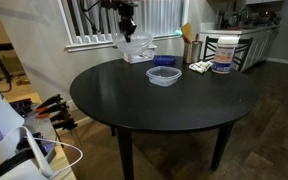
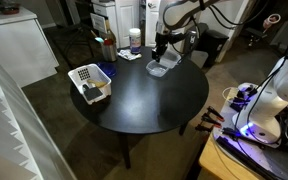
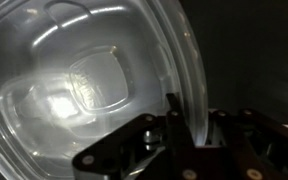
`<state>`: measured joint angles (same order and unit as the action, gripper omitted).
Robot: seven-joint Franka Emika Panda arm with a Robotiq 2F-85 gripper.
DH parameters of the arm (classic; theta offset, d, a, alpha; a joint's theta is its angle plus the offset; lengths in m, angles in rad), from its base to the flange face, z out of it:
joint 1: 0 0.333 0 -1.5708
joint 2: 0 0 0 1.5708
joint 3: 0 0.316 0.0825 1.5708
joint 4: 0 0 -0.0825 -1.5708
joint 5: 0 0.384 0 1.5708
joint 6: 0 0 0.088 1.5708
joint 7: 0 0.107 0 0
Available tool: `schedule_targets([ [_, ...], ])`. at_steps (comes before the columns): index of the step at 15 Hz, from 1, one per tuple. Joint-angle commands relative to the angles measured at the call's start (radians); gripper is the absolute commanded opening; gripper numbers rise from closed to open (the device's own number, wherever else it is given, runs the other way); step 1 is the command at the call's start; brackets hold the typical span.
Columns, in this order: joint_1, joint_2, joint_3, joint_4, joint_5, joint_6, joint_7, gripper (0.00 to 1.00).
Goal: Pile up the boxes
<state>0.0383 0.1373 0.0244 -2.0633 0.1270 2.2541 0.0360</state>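
Dark and round, the black table (image 1: 184, 115) carries the work in a dim room with blinds behind it. One clear tub (image 1: 136, 47) hangs from the gripper (image 1: 127, 35) at the far edge of the tabletop, and it is fully off the surface. In the wrist view the jaws are closed on this tub's rim: the thick edge runs up between the dark fingers (image 3: 174, 125), and the see-through bowl fills the left and middle of that view. A second clear tub (image 1: 164, 76) sits upright on the table, near the held one but apart from it, toward the middle. Farther along the same side stands a tall white pail (image 1: 222, 54) with a blue label, which is not part of the pile, and in an exterior view a white basket (image 2: 89, 83) sits at the opposite edge. The arm (image 2: 179, 15) reaches in from beyond the table and bends down, so the wrist points nearly straight at the tabletop. The pinch is on the rim at one side only, so the light tub could swing, tilt or slip out while it is carried. If it arrives tilted or off centre, it may catch the second tub's rim, shove it across the smooth surface, or rest crooked rather than nest. Releasing it from too high could make it bounce off the pile
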Motion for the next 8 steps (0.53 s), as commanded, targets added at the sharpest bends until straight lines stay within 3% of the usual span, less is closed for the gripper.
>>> schedule_targets([
  [1, -0.042, 0.119, -0.015, 0.172, 0.053, -0.072, -0.026, 0.01],
  [8, -0.085, 0.326, -0.027, 0.397, 0.083, -0.059, 0.032, 0.01],
])
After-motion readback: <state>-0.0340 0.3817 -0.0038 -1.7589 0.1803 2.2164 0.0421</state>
